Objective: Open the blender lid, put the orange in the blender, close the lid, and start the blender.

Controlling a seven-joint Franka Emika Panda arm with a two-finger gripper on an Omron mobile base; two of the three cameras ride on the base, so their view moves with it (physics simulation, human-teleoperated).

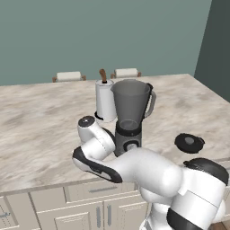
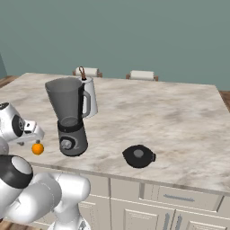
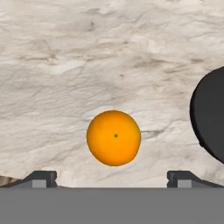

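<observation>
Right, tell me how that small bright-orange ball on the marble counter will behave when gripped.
The small smooth orange looks perfectly round, so a nudge would probably roll it. Its glossy skin may slip. The open gripper hovers just above it, not yet steadying it.

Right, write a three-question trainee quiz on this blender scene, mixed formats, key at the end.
1. True or false: the blender lid sits on the blender jar.
2. The orange lies on: A) the counter B) inside the jar C) on the lid.
3. Fill in: the pincer above the orange has its jaws ____.

Key: 1 false, the lid lies on the counter beside the blender; 2 A; 3 open.
</observation>
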